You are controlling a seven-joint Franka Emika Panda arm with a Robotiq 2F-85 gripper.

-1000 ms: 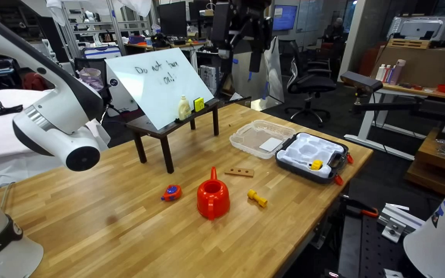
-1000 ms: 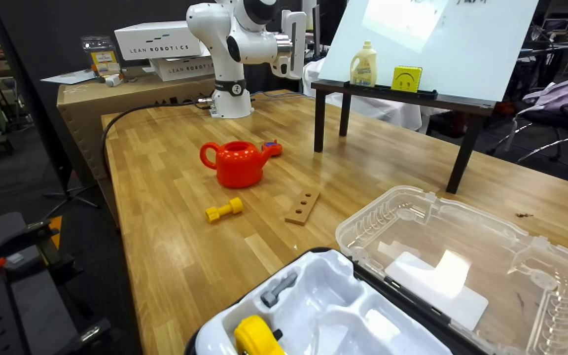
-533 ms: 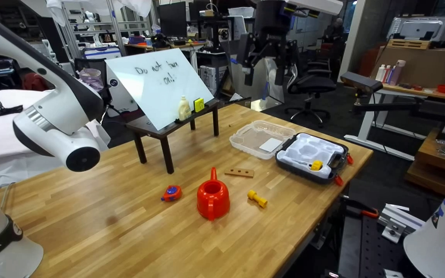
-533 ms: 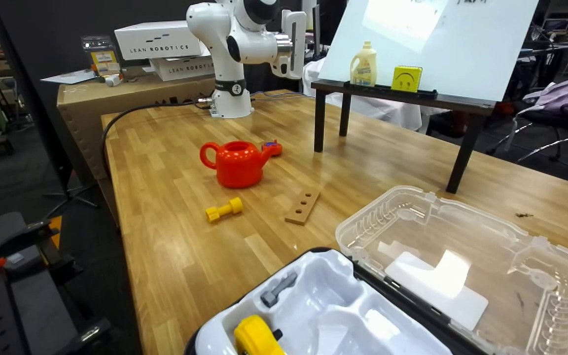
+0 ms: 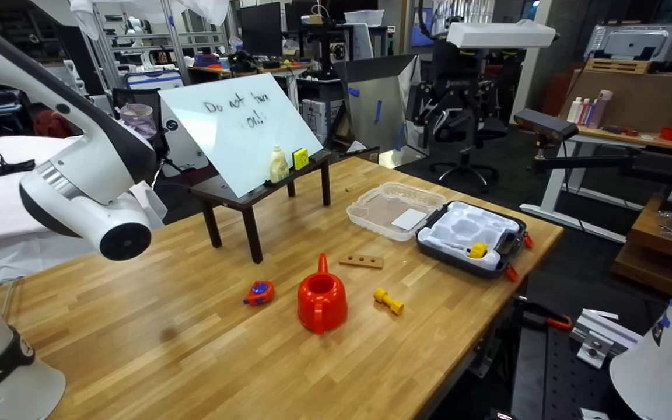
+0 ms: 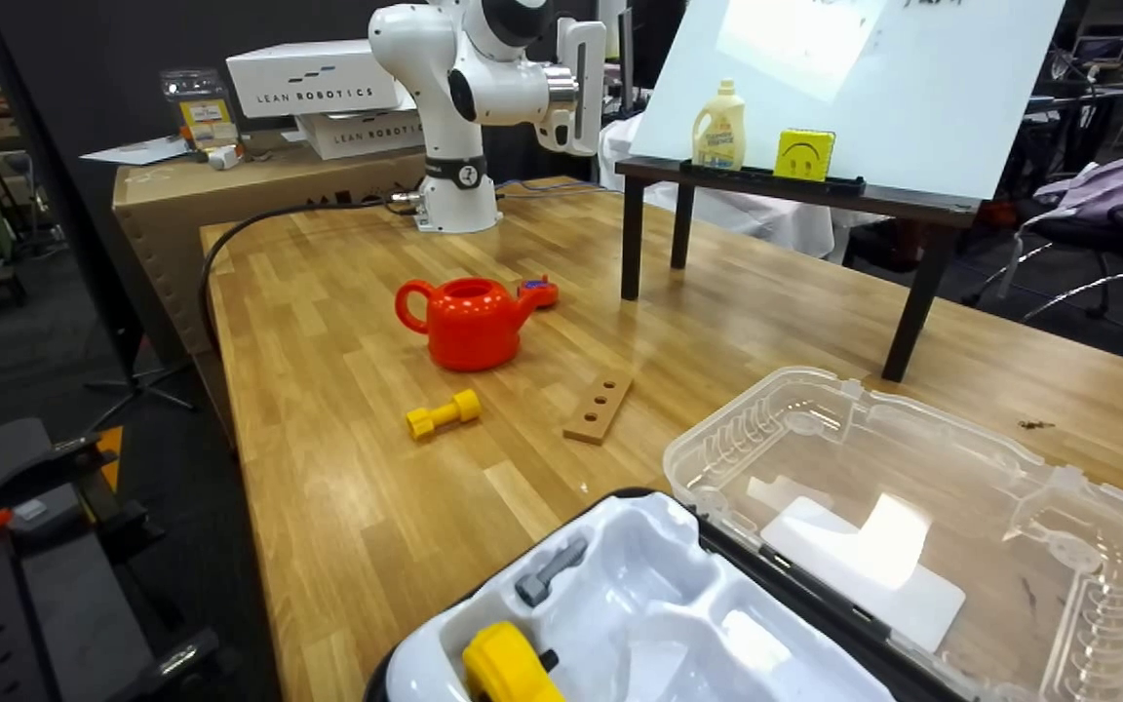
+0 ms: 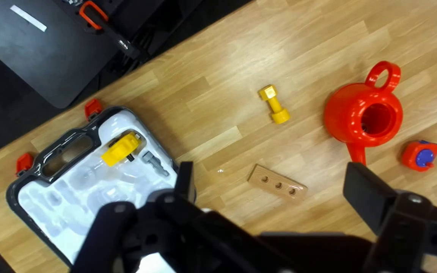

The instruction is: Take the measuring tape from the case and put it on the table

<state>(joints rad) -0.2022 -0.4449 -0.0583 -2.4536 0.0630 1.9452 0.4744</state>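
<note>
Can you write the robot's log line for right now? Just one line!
gripper: open, holding nothing; measuring tape: in the case; case: open on the table; status: tape not taken out yet

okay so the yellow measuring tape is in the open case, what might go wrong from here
The measuring tape sits close to the grey bolt, so the open pincer might catch both. The case lies near one edge of the table, so a hard bump could push it over. Set down carelessly, the measuring tape may knock the yellow bolt.
</note>
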